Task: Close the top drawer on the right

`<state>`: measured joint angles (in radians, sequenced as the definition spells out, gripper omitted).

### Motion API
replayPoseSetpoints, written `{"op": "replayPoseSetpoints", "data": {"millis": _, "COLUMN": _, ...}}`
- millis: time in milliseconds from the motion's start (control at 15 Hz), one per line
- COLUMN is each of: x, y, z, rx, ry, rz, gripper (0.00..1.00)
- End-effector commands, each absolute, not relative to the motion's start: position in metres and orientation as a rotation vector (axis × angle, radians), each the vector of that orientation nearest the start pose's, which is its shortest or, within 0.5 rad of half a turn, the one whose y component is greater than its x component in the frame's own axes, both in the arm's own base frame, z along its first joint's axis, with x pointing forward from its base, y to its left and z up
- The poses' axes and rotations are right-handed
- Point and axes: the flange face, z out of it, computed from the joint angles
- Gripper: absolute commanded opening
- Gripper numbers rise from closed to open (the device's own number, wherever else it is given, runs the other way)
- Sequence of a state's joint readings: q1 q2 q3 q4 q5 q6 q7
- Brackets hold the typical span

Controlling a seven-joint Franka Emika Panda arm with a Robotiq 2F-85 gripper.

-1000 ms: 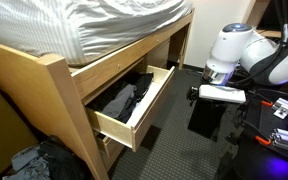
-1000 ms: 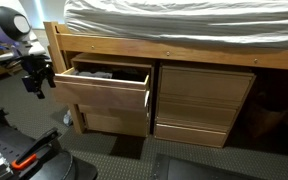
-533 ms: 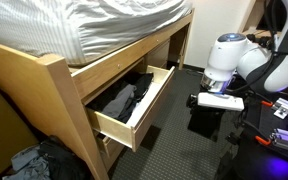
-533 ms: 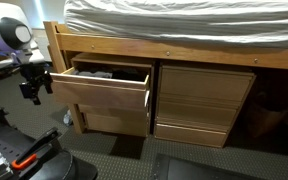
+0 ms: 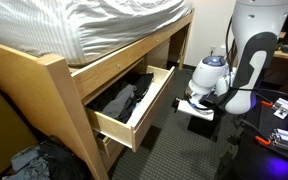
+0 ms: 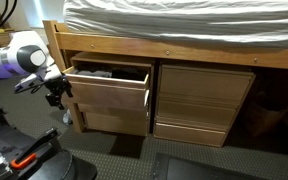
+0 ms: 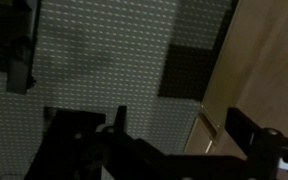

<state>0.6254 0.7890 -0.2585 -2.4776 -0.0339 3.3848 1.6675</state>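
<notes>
Top drawer [image 5: 152, 105] is pulled well out of the bed frame, with its flat front panel facing the room. It is the upper drawer of the stack next to the bed post [image 5: 62, 115]. Dark folded clothes [image 5: 119, 98] lie inside and are also visible over the front edge in an exterior view [image 6: 94, 73].

End effector [image 6: 56, 94] hangs low, just beside the outer corner of the drawer front [image 6: 109, 93]. Cannot tell from either exterior view whether it touches the wood. In an exterior view [image 5: 197, 102] it sits near the panel, above a black box [image 5: 206, 122] on the floor.

Wrist view is dim. The fingers [image 7: 79, 130] read as spread apart with nothing between them, so the end effector [image 7: 174, 128] is released. Grey carpet lies beneath, with pale wood at the frame's right edge.

Surroundings:
- A lower drawer [image 6: 114, 122] under the open one sticks out a little.
- A second stack of drawers [image 6: 204, 100] beside it is flush.
- A mattress with a striped sheet [image 5: 104, 25] lies on top of the frame.
- The floor is dark ribbed carpet [image 5: 174, 150].
- A heap of clothes [image 5: 29, 160] lies by the post.
- Black equipment [image 6: 9, 150] sits on the floor near the arm.
</notes>
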Motion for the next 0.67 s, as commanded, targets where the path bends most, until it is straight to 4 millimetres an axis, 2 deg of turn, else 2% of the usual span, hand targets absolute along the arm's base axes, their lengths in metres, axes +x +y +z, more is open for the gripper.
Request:
{"op": "replayPoseSetpoints", "data": {"millis": 0, "x": 0.417, "y": 0.132, "z": 0.022, "rx": -2.435, "ry": 1.792, "rz": -0.523, "gripper": 1.0}}
{"op": "replayPoseSetpoints", "data": {"millis": 67, "x": 0.414, "y": 0.134, "z": 0.026, "rx": -2.488, "ry": 1.779, "rz": -0.478, "gripper": 1.0}}
{"op": "replayPoseSetpoints", "data": {"millis": 200, "x": 0.413, "y": 0.139, "z": 0.023, "rx": -2.452, "ry": 1.795, "rz": -0.505, "gripper": 1.0}}
{"op": "replayPoseSetpoints", "data": {"millis": 400, "x": 0.415, "y": 0.134, "z": 0.021, "rx": -2.445, "ry": 1.811, "rz": -0.509, "gripper": 1.0}}
{"op": "replayPoseSetpoints", "data": {"millis": 533, "x": 0.453, "y": 0.163, "z": 0.053, "rx": -2.412, "ry": 1.655, "rz": -0.501, "gripper": 1.0}}
{"op": "replayPoseSetpoints", "data": {"millis": 600, "x": 0.463, "y": 0.169, "z": 0.06, "rx": -2.395, "ry": 1.621, "rz": -0.5, "gripper": 1.0}}
